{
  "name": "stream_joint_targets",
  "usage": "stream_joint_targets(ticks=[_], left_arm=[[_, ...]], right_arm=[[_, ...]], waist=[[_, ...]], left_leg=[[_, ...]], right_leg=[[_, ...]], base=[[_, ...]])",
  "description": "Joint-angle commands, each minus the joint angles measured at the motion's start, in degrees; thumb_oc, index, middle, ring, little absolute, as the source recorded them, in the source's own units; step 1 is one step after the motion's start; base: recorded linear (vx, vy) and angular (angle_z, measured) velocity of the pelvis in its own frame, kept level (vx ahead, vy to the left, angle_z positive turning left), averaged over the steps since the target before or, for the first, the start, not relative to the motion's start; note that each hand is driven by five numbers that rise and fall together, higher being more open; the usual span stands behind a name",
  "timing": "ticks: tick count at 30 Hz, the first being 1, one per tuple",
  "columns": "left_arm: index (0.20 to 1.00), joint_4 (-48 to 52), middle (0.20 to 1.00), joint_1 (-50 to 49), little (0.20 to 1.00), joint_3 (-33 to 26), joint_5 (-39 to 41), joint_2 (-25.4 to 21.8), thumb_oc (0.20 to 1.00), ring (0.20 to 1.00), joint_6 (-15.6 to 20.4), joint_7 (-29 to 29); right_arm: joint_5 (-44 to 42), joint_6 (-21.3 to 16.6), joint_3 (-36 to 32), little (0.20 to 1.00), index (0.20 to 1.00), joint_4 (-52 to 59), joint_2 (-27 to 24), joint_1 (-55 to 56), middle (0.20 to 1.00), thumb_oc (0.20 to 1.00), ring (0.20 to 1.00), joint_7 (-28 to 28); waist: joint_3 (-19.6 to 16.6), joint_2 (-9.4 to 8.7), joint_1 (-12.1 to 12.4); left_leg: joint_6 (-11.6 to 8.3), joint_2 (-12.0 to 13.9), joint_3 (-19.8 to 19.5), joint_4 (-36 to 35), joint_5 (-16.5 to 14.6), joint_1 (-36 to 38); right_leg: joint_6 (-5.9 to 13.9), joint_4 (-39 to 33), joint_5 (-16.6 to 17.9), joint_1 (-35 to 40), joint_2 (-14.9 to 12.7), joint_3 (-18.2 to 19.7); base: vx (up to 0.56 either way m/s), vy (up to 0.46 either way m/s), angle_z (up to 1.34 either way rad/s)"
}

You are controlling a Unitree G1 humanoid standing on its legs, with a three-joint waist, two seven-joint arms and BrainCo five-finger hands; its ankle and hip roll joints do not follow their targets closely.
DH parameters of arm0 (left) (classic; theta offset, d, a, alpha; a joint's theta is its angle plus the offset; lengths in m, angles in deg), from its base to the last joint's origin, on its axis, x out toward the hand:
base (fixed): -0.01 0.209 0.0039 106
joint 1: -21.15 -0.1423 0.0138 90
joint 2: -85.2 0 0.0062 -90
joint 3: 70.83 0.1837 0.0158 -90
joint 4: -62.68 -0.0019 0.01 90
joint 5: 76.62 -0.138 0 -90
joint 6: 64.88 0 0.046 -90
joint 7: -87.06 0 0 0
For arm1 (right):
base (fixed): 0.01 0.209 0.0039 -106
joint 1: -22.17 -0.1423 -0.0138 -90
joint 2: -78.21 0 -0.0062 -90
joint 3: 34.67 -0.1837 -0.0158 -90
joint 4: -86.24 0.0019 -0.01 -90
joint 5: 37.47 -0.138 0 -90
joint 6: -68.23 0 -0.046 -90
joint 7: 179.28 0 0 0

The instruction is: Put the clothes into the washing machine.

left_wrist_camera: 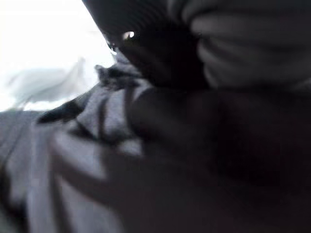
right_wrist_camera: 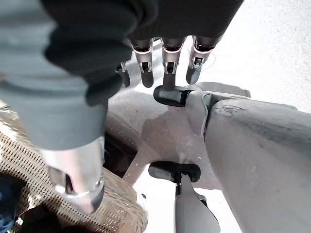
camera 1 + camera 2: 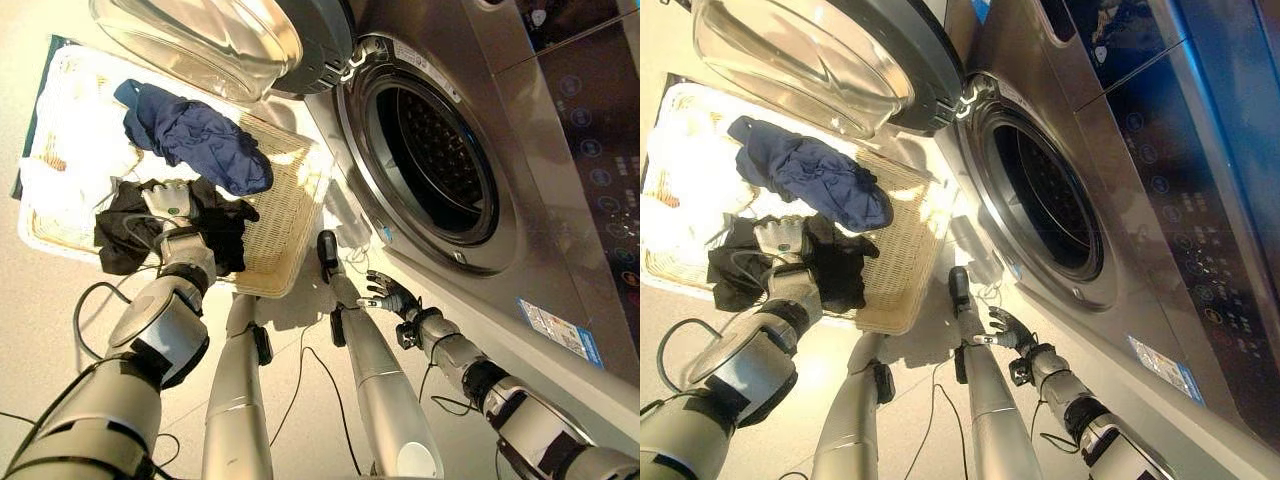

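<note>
basket left of washing machine | clothes in basket | door behind basket

One washing machine, one wicker basket, one navy garment, one black garment, white laundry

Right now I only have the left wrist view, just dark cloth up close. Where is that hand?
Observer: The left hand is down on a black garment in the wicker basket.
Operator: Is the washer open?
Observer: Yes, the washing machine door is swung wide open.
Operator: And the other hand?
Observer: The right hand hangs open and empty, low before the machine.
</note>
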Motion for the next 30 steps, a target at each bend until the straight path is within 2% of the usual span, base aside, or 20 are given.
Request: stream_joint_targets(ticks=[1, 5, 7, 8, 9, 12, 14, 18, 19, 22, 23, 27, 30], left_arm=[[0.2, -1.1, 0.2, -3.7, 0.2, -2.0, -1.6, 2.7, 0.2, 0.2, -0.2, -6.3], [0.2, -0.7, 0.2, -4.5, 0.2, -1.5, 1.0, 3.6, 0.2, 0.2, 0.5, -5.4], [0.2, -0.9, 0.2, -5.2, 0.2, -2.4, 5.8, 4.3, 0.2, 0.2, 4.4, -0.4], [0.2, -0.9, 0.2, -5.2, 0.2, -2.4, 5.8, 4.3, 0.2, 0.2, 4.6, -0.1], [0.2, -0.8, 0.2, -5.7, 0.2, -3.2, 8.7, 4.0, 0.2, 0.2, 7.0, 3.1], [0.2, -0.6, 0.2, -6.7, 0.2, -4.5, 11.5, 3.4, 0.2, 0.2, 10.5, 6.7], [0.2, 0.1, 0.2, -7.5, 0.2, -5.7, 15.8, 2.4, 0.2, 0.2, 14.3, 7.7], [0.2, 2.1, 0.2, -8.5, 0.2, -7.2, 21.3, 0.9, 0.2, 0.2, 17.2, 7.7], [0.2, 5.2, 0.2, -9.8, 0.2, -8.8, 24.8, -0.4, 0.2, 0.2, 18.3, 6.7], [0.2, 7.6, 0.2, -10.8, 0.2, -10.2, 26.8, -1.4, 0.2, 0.2, 19.0, 6.8], [0.2, 13.2, 0.2, -13.8, 0.2, -13.9, 30.4, -2.8, 0.2, 0.2, 20.8, 7.7], [0.2, 20.5, 0.2, -18.4, 0.2, -18.6, 35.4, -4.0, 0.2, 0.2, 24.6, 9.5], [0.2, 30.4, 0.2, -25.6, 0.2, -23.6, 41.0, -4.0, 0.2, 0.2, 28.1, 7.1]], right_arm=[[-0.9, -0.5, 0.5, 1.0, 1.0, 0.4, -0.9, 0.7, 1.0, 1.0, 1.0, 1.1], [0.1, -0.2, 0.0, 1.0, 1.0, -0.9, -0.7, 0.4, 1.0, 1.0, 1.0, 1.2], [1.1, 0.5, -1.0, 1.0, 1.0, -3.0, -0.1, -0.1, 1.0, 1.0, 1.0, 1.1], [1.2, 0.5, -1.1, 1.0, 1.0, -3.2, -0.1, -0.1, 1.0, 1.0, 1.0, 1.2], [1.6, 0.6, -1.8, 1.0, 1.0, -4.2, 0.0, -0.4, 1.0, 1.0, 1.0, 1.4], [2.1, 0.1, -2.3, 1.0, 1.0, -5.5, 0.2, -0.3, 1.0, 1.0, 1.0, 1.8], [2.3, 0.1, -3.1, 1.0, 1.0, -6.0, 0.1, -0.5, 1.0, 1.0, 1.0, 2.2], [2.7, 0.2, -4.1, 1.0, 1.0, -5.6, -0.3, -0.5, 1.0, 1.0, 1.0, 2.5], [3.1, 0.2, -4.8, 1.0, 1.0, -4.6, -0.7, 0.2, 1.0, 1.0, 1.0, 2.2], [3.2, 0.1, -5.4, 1.0, 1.0, -3.7, -1.0, 0.7, 1.0, 1.0, 1.0, 1.9], [3.7, -0.6, -6.8, 1.0, 1.0, -1.7, -1.4, 2.2, 1.0, 1.0, 1.0, 1.3], [3.7, -1.0, -8.1, 1.0, 1.0, 1.1, -1.9, 4.1, 1.0, 1.0, 1.0, 1.0], [3.7, -0.4, -10.0, 1.0, 1.0, 6.2, -2.2, 7.3, 1.0, 1.0, 1.0, 0.0]], waist=[[0.1, -2.14, 0.0], [0.1, -1.41, 0.4], [0.1, -0.28, 1.3], [0.1, -0.2, 1.3], [0.1, 0.47, 1.9], [0.1, 1.47, 2.8], [0.1, 2.57, 3.7], [0.1, 3.98, 4.6], [0.1, 5.09, 5.3], [0.1, 5.71, 5.8], [0.1, 6.89, 6.9], [0.1, 7.83, 8.0], [-1.5, 8.77, 9.5]], left_leg=[[-1.55, -5.1, -1.9, 3.9, -4.7, 1.0], [-1.69, -4.9, -2.1, 2.2, -3.9, 2.8], [-1.89, -4.7, -2.6, -0.4, -2.6, 6.2], [-1.91, -4.7, -2.6, -0.5, -2.5, 6.5], [-2.11, -4.5, -2.9, -1.9, -1.7, 8.3], [-2.37, -4.2, -3.2, -3.8, -1.0, 11.6], [-2.68, -3.9, -3.5, -5.8, -0.1, 15.2], [-2.94, -3.7, -3.8, -7.3, 0.7, 18.7], [-3.01, -3.6, -4.2, -8.3, 0.8, 21.4], [-3.06, -3.6, -4.5, -8.5, 0.8, 22.6], [-2.99, -3.7, -5.2, -8.8, 0.6, 25.4], [-3.02, -3.8, -5.8, -9.7, 0.1, 28.9], [-2.96, -3.9, -6.4, -11.1, 0.1, 31.0]], right_leg=[[2.15, -8.6, 7.6, 1.8, 2.7, -1.2], [1.99, -8.7, 7.2, 3.4, 3.0, -1.2], [1.64, -9.1, 6.5, 6.3, 3.3, -1.3], [1.63, -9.2, 6.5, 6.5, 3.3, -1.3], [1.55, -9.4, 6.3, 8.1, 3.3, -1.5], [1.37, -10.1, 5.8, 11.2, 3.4, -1.9], [1.38, -10.6, 5.3, 14.4, 3.3, -2.6], [1.42, -10.8, 4.7, 17.8, 3.1, -3.6], [1.53, -11.0, 4.1, 20.5, 2.8, -4.5], [1.65, -11.1, 3.8, 21.9, 2.5, -5.1], [1.86, -11.4, 3.0, 25.1, 1.9, -6.4], [2.08, -12.1, 2.3, 29.1, 1.4, -7.8], [2.31, -13.0, 1.7, 31.6, 0.8, -9.0]], base=[[0.0, 0.0, 0.0], [-0.01, -0.004, 0.0], [-0.04, -0.034, 0.01], [-0.04, -0.049, 0.02], [-0.02, -0.035, 0.03], [-0.03, -0.028, 0.06], [-0.03, -0.022, 0.11], [-0.03, -0.025, 0.15], [-0.02, -0.026, 0.25], [-0.03, -0.036, 0.23], [-0.04, -0.062, 0.3], [-0.02, -0.047, 0.37], [0.02, -0.042, 0.15]])
